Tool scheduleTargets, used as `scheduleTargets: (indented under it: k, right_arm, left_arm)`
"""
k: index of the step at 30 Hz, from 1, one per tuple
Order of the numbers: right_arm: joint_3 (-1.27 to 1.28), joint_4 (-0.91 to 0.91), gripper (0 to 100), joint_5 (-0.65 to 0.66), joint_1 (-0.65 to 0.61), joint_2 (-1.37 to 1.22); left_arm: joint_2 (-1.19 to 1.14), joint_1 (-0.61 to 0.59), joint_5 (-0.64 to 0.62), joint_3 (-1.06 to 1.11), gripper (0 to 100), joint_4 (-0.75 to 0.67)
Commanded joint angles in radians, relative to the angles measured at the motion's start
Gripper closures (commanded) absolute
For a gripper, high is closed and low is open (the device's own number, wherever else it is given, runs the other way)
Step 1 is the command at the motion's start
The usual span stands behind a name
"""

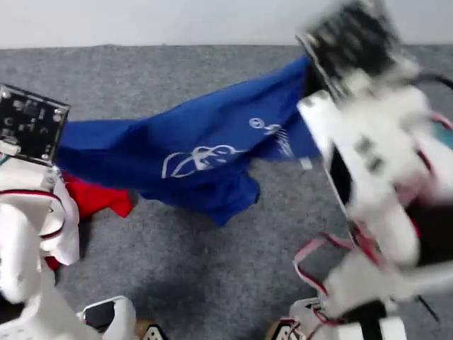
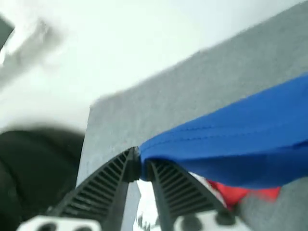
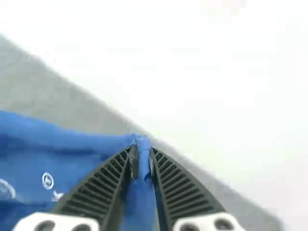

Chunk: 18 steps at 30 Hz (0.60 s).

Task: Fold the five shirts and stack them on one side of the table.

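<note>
Grips the blue shirt's (image 1: 205,152) left end in the left gripper (image 2: 139,164), jaws closed on the hem, just above a red shirt (image 1: 99,200) on the grey table (image 1: 198,276). Holds the cloth stretched, sagging mid-table. Pinches its right end in the right gripper (image 3: 141,159), jaws closed.

The blue shirt (image 1: 205,152) is soft, matt cloth with a smooth white print. The red shirt (image 1: 95,198) is matt cloth too. The table (image 1: 198,269) has a grey, fuzzy, rough cover like carpet. The right arm (image 1: 368,170) is smooth white plastic. The left gripper (image 2: 139,166) and the right gripper (image 3: 141,161) are black plastic with ridges.
</note>
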<state>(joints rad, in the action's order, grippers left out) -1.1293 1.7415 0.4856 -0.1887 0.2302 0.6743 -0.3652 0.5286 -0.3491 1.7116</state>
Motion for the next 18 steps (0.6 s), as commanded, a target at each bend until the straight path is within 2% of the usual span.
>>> scheduleTargets:
  k: [1, 8, 18]
  right_arm:
    - [-0.012, -0.065, 99.0, 0.049, 0.077, 0.113]
    - [-0.011, -0.131, 99.0, 0.126, 0.191, 0.229]
    - [-0.008, -0.059, 99.0, 0.181, 0.311, 0.369]
  left_arm:
    - [-0.124, 0.078, 0.003, -0.374, 99, 0.043]
    - [-0.272, 0.083, 0.011, -0.780, 99, 0.040]
    - [-0.273, 0.086, 0.172, -1.032, 99, -0.015]
